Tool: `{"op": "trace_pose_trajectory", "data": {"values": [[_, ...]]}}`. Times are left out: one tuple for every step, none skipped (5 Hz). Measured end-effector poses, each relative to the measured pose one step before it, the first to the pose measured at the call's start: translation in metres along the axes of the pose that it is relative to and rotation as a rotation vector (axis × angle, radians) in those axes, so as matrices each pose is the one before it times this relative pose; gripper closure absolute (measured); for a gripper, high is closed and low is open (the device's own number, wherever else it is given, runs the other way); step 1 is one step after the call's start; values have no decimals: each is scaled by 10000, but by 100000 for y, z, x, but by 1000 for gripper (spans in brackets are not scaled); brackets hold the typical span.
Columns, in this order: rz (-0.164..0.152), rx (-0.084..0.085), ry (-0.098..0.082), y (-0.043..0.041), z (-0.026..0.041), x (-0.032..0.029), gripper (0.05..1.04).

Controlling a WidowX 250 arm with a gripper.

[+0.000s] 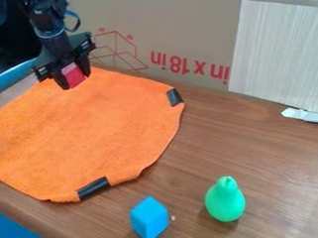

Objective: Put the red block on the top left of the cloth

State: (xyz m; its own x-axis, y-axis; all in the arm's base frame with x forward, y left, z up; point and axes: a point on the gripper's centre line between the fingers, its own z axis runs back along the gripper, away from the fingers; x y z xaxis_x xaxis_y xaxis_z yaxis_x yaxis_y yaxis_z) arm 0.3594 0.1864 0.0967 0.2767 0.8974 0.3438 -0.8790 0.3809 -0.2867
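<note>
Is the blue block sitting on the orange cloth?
No, the blue block stands on the bare wood beside the orange cloth.

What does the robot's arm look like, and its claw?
The arm is black and chunky, with a thin, dark cable curving beside it. The claw is black too, with a wide crosspiece and two short, thick fingers.

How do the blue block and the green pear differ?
The blue block has flat faces and sharp edges; the green pear is rounded, narrowing to a small tip. The block is blue, the pear green. The block lies nearer the orange cloth than the pear does. Both rest on the wooden table.
</note>
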Motion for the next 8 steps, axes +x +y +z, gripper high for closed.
{"op": "trace_pose_trajectory", "data": {"values": [[565,347,-124,-123,-902,891,486],[359,245,40,-386,-798,618,486],[167,296,36,187,-615,57,486],[-159,272,107,-121,-928,-625,486],[-407,96,76,-375,-238,-751,415],[-560,-52,56,-306,-147,-678,133],[-473,31,141,84,-532,-1122,81],[-567,-187,-84,-457,618,-657,83]]}}
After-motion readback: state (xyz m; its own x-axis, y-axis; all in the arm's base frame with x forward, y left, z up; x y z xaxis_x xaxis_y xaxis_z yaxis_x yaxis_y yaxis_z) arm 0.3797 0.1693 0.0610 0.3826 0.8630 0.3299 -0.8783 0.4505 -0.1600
